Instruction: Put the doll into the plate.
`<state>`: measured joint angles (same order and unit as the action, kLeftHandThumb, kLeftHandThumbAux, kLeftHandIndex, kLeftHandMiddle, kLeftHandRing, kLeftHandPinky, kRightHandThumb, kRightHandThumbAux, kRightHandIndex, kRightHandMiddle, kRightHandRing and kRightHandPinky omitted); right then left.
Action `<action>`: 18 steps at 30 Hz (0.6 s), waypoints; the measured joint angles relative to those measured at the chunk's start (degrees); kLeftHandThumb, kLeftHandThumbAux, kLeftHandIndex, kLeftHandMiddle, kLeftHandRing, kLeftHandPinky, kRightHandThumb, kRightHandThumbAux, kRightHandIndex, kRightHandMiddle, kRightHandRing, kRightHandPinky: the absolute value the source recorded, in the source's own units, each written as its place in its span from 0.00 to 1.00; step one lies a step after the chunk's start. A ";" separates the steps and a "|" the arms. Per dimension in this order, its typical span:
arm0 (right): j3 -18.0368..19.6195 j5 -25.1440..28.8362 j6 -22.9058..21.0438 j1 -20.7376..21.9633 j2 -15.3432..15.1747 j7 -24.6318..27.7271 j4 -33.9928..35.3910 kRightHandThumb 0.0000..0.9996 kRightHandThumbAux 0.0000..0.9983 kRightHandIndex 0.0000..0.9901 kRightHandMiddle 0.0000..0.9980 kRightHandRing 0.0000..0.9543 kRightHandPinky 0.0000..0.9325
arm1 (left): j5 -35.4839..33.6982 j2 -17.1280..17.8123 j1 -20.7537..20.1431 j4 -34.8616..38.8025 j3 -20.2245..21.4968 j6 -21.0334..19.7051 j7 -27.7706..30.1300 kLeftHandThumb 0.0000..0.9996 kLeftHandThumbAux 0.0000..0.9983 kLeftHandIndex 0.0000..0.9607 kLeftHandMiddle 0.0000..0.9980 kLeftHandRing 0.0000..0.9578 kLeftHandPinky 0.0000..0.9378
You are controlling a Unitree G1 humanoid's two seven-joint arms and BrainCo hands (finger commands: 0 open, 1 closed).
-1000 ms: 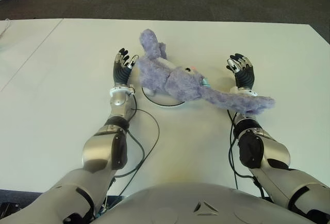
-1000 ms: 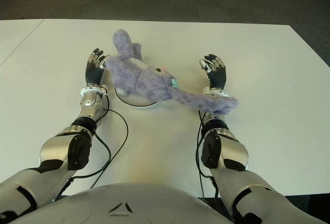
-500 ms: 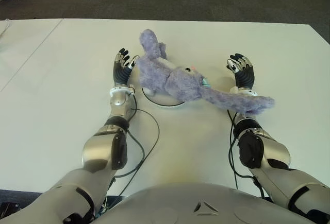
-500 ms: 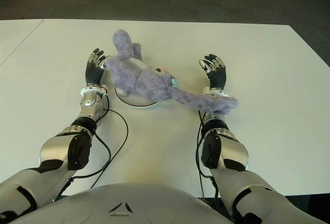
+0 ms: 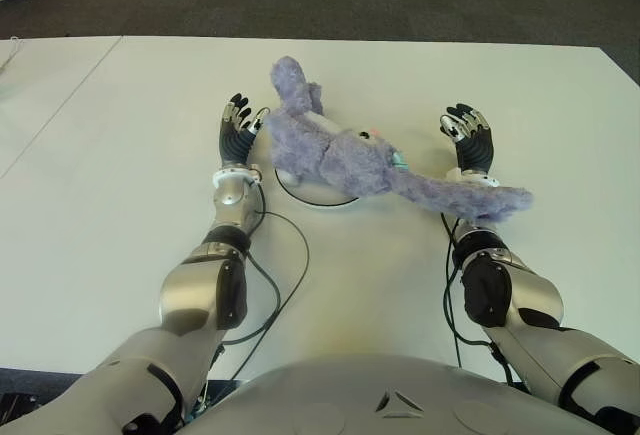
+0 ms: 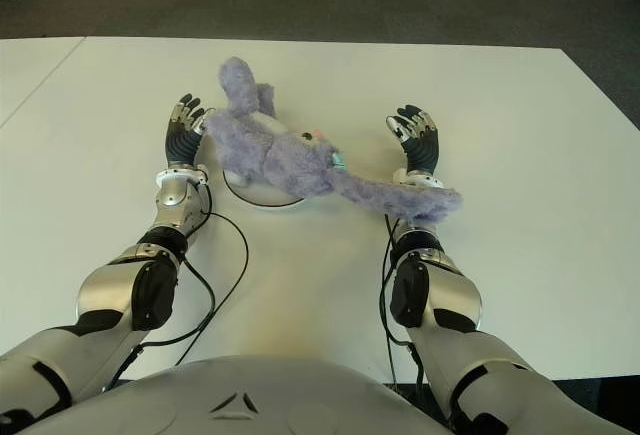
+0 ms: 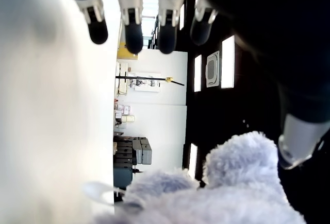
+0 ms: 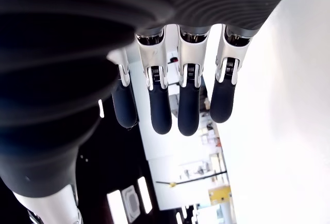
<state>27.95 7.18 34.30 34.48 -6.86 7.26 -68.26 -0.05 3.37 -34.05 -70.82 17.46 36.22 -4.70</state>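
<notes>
Purple plush doll lies across the white plate on the tabletop, one long limb trailing over the right wrist. Both the left hand and right hand show fingers spread, holding nothing. Moving the right arm could drag the doll off the plate.

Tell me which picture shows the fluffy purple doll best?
The left eye view: the whole doll shows there, lying over the plate with one long limb draped across the right wrist. The right eye view shows nearly the same. The left wrist view catches only a fuzzy part. The right wrist view shows none of it.
</notes>
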 measured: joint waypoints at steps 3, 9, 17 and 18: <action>0.00 0.00 0.00 0.00 0.00 0.00 0.00 0.08 0.75 0.28 0.31 0.32 0.33 | 0.00 0.00 0.00 0.01 0.00 0.00 0.00 0.00 0.57 0.12 0.13 0.12 0.10; 0.00 0.00 0.00 0.00 0.00 0.01 0.00 0.08 0.74 0.28 0.31 0.32 0.29 | 0.01 0.00 0.00 0.01 -0.01 -0.01 0.00 0.00 0.57 0.12 0.14 0.12 0.12; 0.01 0.01 0.00 0.00 0.00 0.17 0.00 0.07 0.74 0.28 0.31 0.31 0.31 | 0.00 -0.01 0.00 0.02 0.02 0.00 0.01 0.00 0.58 0.12 0.13 0.12 0.12; 0.01 0.01 0.00 0.00 0.00 0.22 0.00 0.07 0.74 0.28 0.31 0.32 0.31 | 0.00 -0.01 0.00 0.02 0.02 0.00 0.01 0.00 0.58 0.12 0.13 0.12 0.12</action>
<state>27.96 7.19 34.30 34.48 -6.86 7.48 -68.26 -0.04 3.36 -34.05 -70.80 17.47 36.22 -4.69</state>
